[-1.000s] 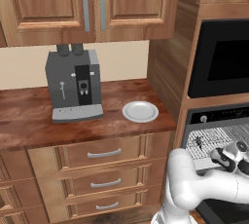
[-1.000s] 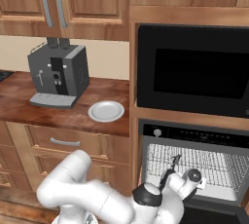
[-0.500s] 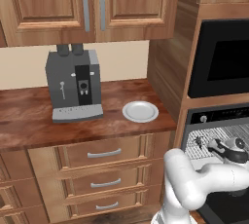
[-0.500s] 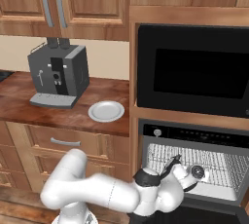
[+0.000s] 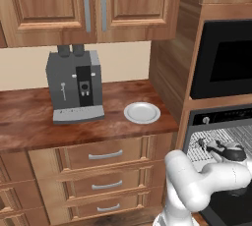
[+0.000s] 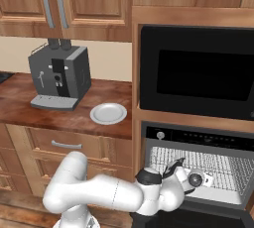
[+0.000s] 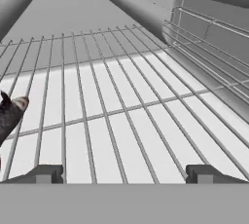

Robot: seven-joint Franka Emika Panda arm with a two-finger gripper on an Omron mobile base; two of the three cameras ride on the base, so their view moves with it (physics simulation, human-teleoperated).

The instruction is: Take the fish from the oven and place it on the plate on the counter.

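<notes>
Hand (image 7: 124,173) open inside the oven (image 6: 198,167), the fish (image 7: 8,116) at its 9 o'clock on the rack, ungrasped; plate (image 5: 141,112) waits on the desk (image 5: 29,122).

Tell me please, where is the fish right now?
The fish lies on the oven's wire rack, at the hand view's left edge, left of the open claw.

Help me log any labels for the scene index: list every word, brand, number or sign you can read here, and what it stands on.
None can be read.
Coffee machine: small pale marks on its front, too small to read.
Oven control strip: one round knob, no legible writing.
</notes>
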